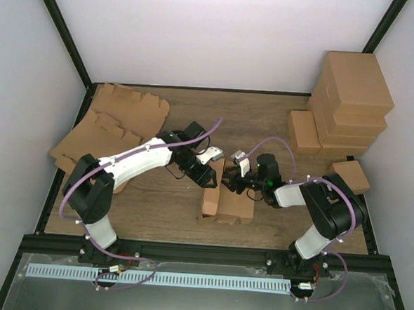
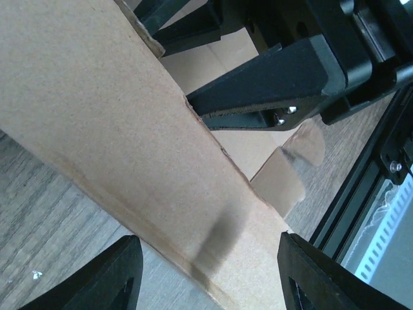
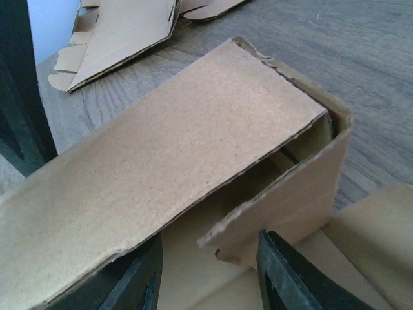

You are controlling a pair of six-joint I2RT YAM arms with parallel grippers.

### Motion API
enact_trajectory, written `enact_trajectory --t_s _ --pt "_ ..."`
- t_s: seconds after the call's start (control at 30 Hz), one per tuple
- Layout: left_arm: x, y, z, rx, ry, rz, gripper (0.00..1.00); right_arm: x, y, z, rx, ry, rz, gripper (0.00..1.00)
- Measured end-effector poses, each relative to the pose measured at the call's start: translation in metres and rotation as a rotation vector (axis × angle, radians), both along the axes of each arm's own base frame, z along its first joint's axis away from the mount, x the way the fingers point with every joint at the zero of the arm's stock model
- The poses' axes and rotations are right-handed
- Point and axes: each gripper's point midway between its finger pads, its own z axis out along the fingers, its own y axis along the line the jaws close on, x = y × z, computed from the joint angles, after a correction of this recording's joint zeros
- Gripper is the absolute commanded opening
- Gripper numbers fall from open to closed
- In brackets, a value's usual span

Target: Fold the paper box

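Paper box half-formed, lower centre of the top view, between both grippers.
A side wall is up and a long panel leans over the cavity, seemingly untucked. A flap hangs loose, so closing remains. The left gripper has its jaws apart astride a broad panel. The right gripper straddles the side wall; whether it pinches, I cannot tell.

Partly folded paper box seen upright at centre of table. Against its top edges, left gripper and right gripper positioned. Rear left, flat cardboard blanks piled; rear right, folded boxes stacked.
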Motion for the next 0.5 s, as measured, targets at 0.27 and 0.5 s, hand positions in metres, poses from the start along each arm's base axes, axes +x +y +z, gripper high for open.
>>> enact_trajectory --t_s 0.27,0.5 --pt "0.014 0.006 -0.013 0.069 -0.041 0.054 0.79 0.002 0.004 0.002 0.006 -0.01 0.007 0.41" --pt "0.029 0.003 -0.012 0.066 -0.071 0.133 0.79 0.006 0.006 0.002 0.005 -0.01 0.007 0.41"
